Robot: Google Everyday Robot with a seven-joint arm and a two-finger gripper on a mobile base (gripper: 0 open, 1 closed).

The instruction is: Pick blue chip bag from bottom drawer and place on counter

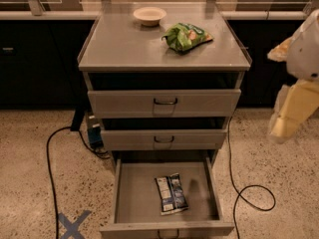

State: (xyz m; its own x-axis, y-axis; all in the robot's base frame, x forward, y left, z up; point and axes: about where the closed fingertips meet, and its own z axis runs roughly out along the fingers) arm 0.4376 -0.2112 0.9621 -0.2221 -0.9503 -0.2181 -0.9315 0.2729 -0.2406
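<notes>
The blue chip bag (171,193) lies flat in the open bottom drawer (137,193), a little right of its middle. The counter (129,44) is the grey top of the drawer cabinet. My gripper (286,123) hangs at the right edge of the view, beside the cabinet at about the height of the upper drawers. It is well above and to the right of the bag and holds nothing that I can see.
A green chip bag (185,36) and a pale bowl (149,15) sit on the counter. The two upper drawers (164,102) stand slightly open. Black cables (249,190) lie on the floor on both sides. A blue tape X (72,224) marks the floor at the lower left.
</notes>
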